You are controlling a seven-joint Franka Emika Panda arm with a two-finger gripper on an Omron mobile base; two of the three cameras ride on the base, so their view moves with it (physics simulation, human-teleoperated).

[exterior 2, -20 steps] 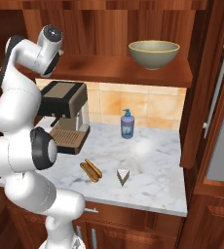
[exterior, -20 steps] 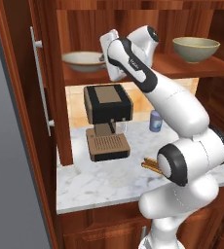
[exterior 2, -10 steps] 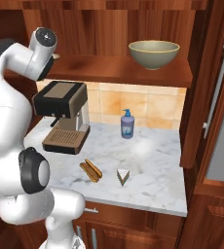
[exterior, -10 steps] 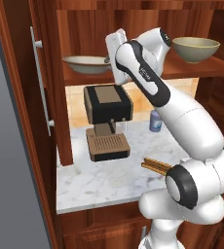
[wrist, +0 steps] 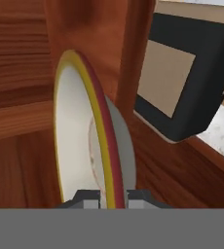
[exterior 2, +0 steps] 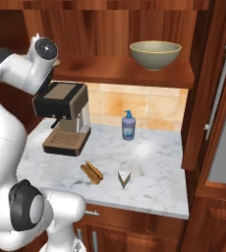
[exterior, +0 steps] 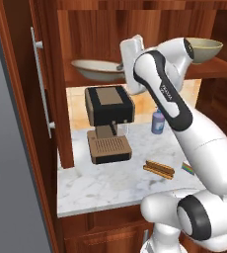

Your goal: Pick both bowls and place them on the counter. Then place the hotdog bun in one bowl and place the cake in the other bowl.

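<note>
Okay, so your gripper [wrist: 109, 198] already had the bowl: a second ago the jaws were closed on it, and now the two fingertips are still pinching the rim of the shallow bowl [exterior: 98, 70], one on each side of that tan edge. In the hand view the bowl [wrist: 92, 141] reads as a thin disc seen edge-on (the camera is rolled with the hand, so don't let that throw you). The arm has only shifted slightly up by the shelf [exterior: 76, 81] over the last second, with the hand staying right at the bowl's right rim.

What that means for you: I'd call the grasp on bowl number one made, and the bowl looks like it's off the shelf, being carried out. Next up is easing it the rest of the way out and down to the counter [exterior: 100, 185]. Watch the coffee machine [exterior: 108, 106] directly under that shelf, since a rim pinch on a wide dish can let it swing or slip.

Everything else is untouched as far as I can see:
- the deeper bowl [exterior 2: 155, 53] is up on the shelf, well to the right
- the hotdog bun [exterior 2: 92, 172] is lying on the counter in front of the coffee machine
- the cake [exterior 2: 124, 178] is just beside the bun, to its right
- the blue soap bottle [exterior 2: 128, 126] stands back by the tiles

So you're early: one bowl gripped, nothing placed yet.
</note>
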